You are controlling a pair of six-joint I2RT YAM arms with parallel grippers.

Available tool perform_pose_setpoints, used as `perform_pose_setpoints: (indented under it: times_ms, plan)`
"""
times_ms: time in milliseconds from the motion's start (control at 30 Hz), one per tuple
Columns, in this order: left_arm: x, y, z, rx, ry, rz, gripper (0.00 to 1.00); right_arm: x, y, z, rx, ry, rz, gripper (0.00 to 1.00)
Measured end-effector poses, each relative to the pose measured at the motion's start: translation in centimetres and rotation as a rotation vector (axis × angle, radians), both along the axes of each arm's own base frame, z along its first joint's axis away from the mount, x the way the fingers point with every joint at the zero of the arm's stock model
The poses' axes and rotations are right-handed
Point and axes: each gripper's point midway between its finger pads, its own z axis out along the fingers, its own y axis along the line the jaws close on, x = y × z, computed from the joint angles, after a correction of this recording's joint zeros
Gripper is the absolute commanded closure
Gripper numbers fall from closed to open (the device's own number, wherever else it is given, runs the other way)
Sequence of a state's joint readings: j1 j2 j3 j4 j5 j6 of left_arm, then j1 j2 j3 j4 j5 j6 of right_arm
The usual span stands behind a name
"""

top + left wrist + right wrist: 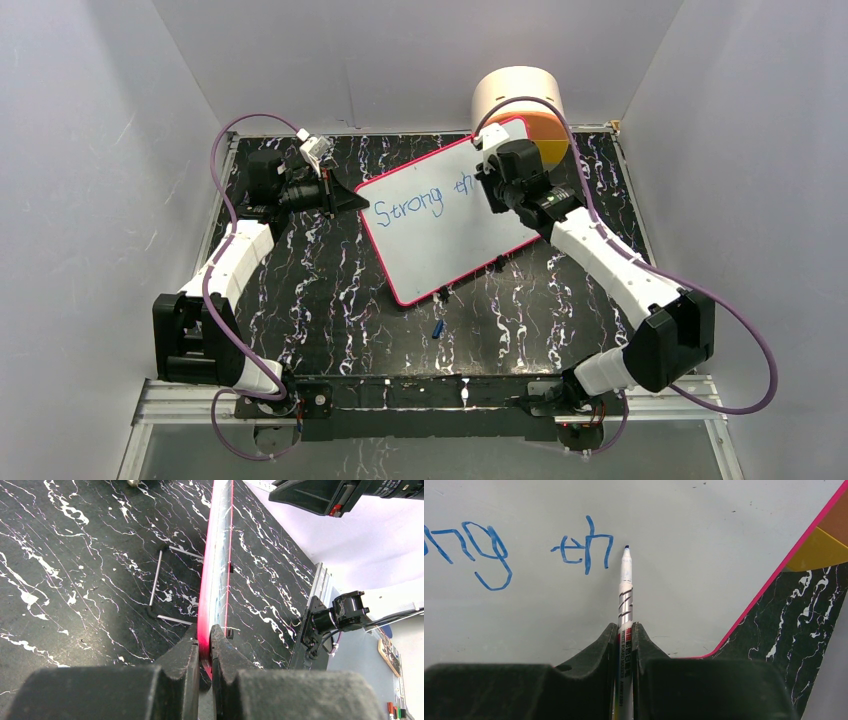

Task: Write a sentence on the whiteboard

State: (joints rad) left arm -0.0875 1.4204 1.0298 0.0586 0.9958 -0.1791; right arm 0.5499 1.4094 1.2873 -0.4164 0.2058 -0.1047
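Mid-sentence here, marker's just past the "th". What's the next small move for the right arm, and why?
Probably nudge the marker slightly rightward along the whiteboard and start the next letter. The sentence stops at "Strong th", the tip sits just right of the "h", the right end effector grips the marker, and the left end effector clamps the board's edge.

Black table top (320, 300), veined with white marbling. Round cream tub (518, 95) with an orange lower band stands at the far edge, right of centre. Small blue cap (438, 328) lies on the table near its middle.
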Motion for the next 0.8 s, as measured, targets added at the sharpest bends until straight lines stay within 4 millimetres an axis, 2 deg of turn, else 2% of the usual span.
perform_pose_setpoints:
  times_ms: [367, 800]
  plan:
    - [0.0, 0.0, 0.0, 0.0, 0.0, 0.0, 1.0, 0.36, 0.45, 0.61, 0.012, -0.008, 0.009, 1.0]
    - [0.01, 0.01, -0.02, 0.001, 0.001, 0.001, 1.0, 0.48, 0.58, -0.03, 0.003, 0.012, 0.011, 1.0]
